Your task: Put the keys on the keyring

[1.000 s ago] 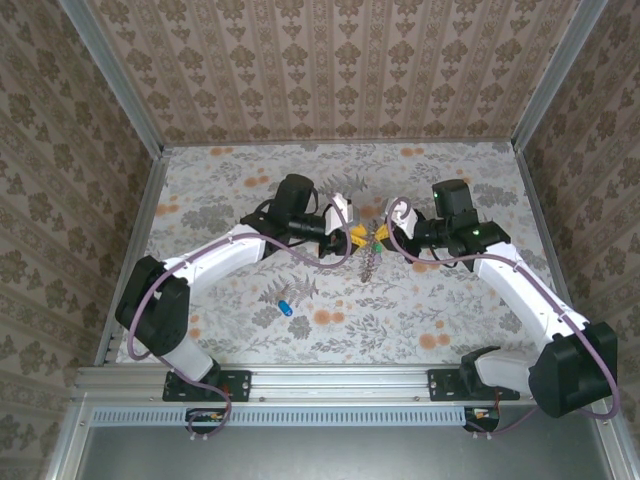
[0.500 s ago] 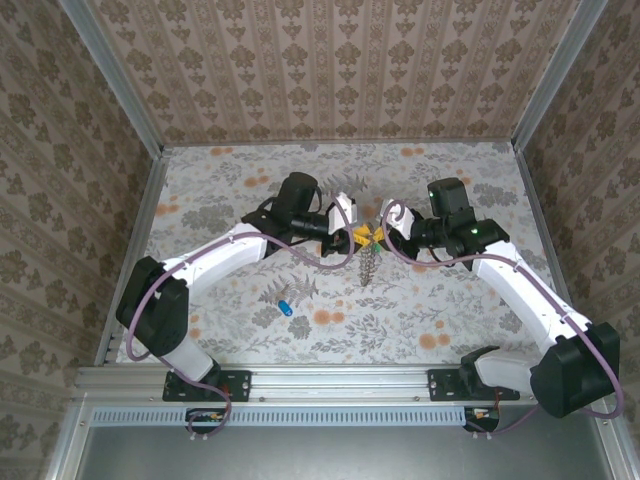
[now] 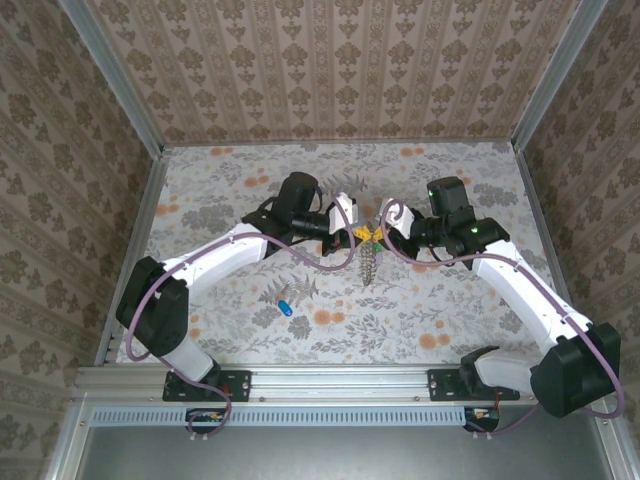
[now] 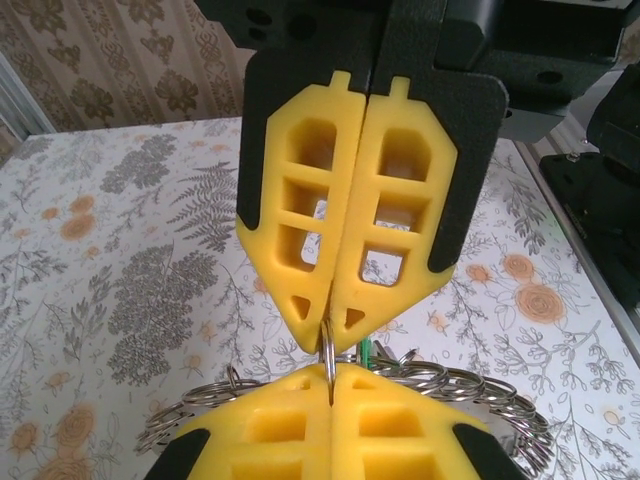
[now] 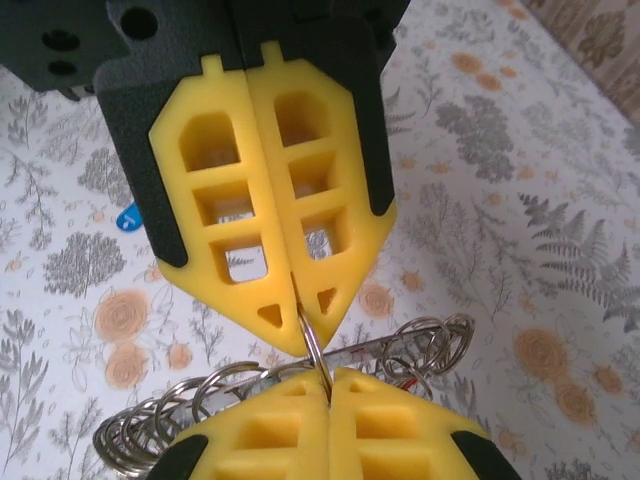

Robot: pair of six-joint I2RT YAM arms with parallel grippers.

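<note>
"Between your fingertips, entry one?"

"One keyring (image 4: 328,352): thin silvery wire, seen edge-on. My left gripper (image 4: 330,378) is clamped on it. My right gripper (image 4: 328,335), straight ahead of the left, is clamped on the same wire. The two sets of tips almost meet."

"Under the tips, entry two?"

"One bunch of small linked rings (image 4: 470,385), hanging just below both sets of pads. Among them is a sliver of green (image 4: 365,350), perhaps a key head, but too hidden for me to say."

"Loose stock?"

"One blue key (image 3: 284,305), flat on the table (image 3: 450,300). It lies well apart from both grippers, back towards my left arm's base."

"Handling notes?"

"My judgement only. The ring looks light, stiff and smooth, so it is likely to swivel or slide in a narrow pinch. I would hold it on bare wire, clear of the spot where a key must thread on. The key looks tiny and light. Its plastic head is the broad, less slippery part, so I would take it there by the edges and leave its eye free."
</note>
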